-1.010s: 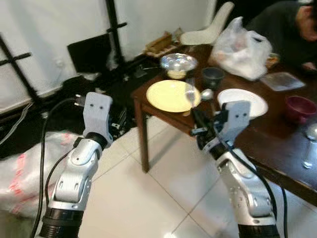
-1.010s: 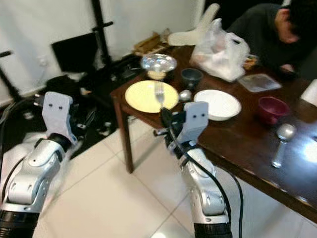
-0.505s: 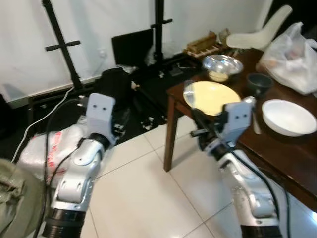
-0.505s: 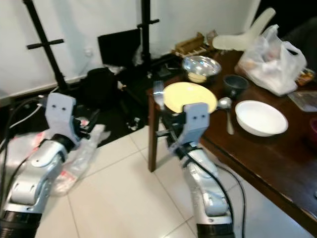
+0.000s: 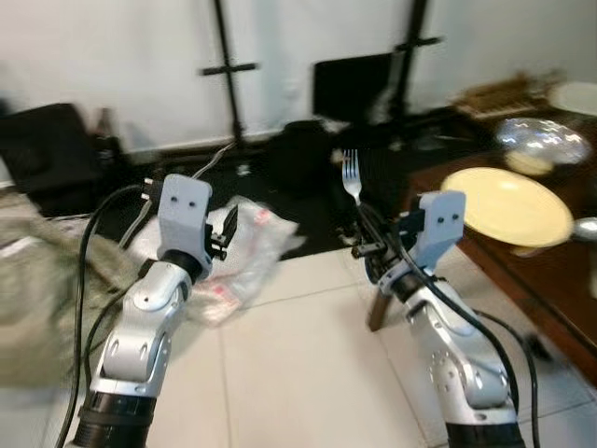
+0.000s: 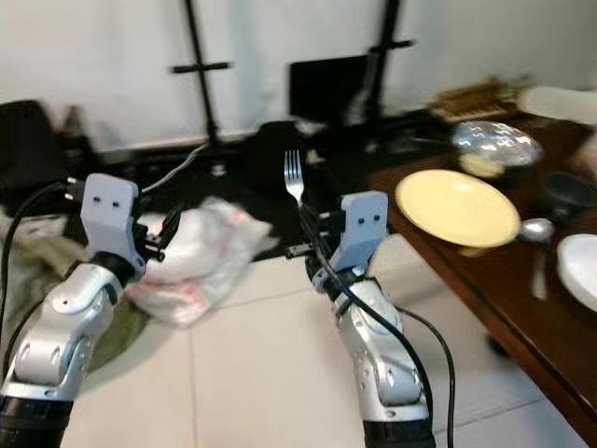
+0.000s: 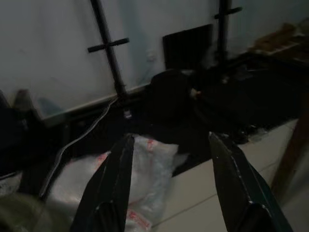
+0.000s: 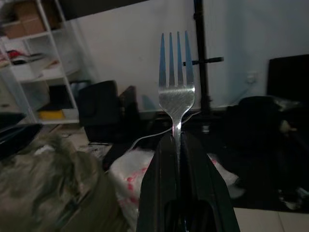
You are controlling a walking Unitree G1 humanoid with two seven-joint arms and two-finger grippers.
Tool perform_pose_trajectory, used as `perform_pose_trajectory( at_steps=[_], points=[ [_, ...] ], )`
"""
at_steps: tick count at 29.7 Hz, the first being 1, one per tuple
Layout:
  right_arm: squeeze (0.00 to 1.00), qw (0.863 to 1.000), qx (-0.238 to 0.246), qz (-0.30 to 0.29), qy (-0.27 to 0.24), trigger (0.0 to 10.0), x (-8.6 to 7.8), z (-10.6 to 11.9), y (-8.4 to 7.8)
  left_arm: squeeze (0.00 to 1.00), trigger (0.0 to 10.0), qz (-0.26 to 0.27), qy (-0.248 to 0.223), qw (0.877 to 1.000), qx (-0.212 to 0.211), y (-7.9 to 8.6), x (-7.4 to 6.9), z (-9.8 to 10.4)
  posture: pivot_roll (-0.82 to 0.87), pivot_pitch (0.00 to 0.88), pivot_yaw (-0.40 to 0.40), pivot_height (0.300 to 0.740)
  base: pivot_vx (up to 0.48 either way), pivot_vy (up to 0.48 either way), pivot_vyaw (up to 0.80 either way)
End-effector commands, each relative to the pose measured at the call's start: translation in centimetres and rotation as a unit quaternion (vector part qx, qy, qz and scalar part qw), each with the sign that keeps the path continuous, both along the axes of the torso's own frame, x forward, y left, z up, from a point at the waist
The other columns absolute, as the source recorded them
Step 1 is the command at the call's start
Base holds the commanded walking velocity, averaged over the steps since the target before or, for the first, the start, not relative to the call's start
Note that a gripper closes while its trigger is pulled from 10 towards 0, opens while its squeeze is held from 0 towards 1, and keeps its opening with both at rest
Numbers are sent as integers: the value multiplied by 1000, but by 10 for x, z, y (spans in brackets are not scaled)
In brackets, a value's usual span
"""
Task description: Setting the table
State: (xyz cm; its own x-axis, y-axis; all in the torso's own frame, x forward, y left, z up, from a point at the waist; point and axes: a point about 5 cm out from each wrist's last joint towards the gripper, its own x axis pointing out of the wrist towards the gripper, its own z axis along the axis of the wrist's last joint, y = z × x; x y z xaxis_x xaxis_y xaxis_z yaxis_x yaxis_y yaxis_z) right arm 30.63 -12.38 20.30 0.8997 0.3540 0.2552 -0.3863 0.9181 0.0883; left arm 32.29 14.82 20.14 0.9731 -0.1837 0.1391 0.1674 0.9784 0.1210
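Note:
My right gripper (image 5: 366, 238) is shut on a silver fork (image 5: 351, 174), which stands upright with its tines up; the right wrist view shows the fork (image 8: 176, 94) pinched between the two black fingers. It hangs over the tiled floor, left of the dark wooden table (image 5: 550, 280). On the table's near corner lies a yellow plate (image 5: 506, 205), with a metal bowl (image 5: 534, 140) behind it. My left gripper (image 5: 227, 233) is held up at the left, open and empty, its fingers (image 7: 108, 186) spread wide.
A clear plastic bag (image 5: 238, 257) and olive fabric (image 5: 37, 289) lie on the floor to the left. Black stands (image 5: 229, 70) and dark cases line the white wall. A spoon (image 6: 541, 238), dark cup (image 6: 569, 191) and white plate (image 6: 580, 271) sit on the table.
The camera has swung left, so the table has slid to the right edge and more floor and wall show. The fork stays upright in my right gripper.

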Motion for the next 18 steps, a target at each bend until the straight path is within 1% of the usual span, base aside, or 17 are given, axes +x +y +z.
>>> perform_pose_trajectory(
  at_steps=[1, 18],
  points=[
    [0, 1000, 2, 4, 4, 10000, -1, -2, 0, 0, 10000, 9, 11, 1000, 6, 3, 0, -6, -40, 0, 91, 740, 0, 0, 756],
    [0, 1000, 0, 5, 5, 10000, -2, -2, 0, 0, 10000, 11, 13, 1000, 3, 3, -1, -6, -42, 0, 87, 740, 0, 0, 756]
  ],
)
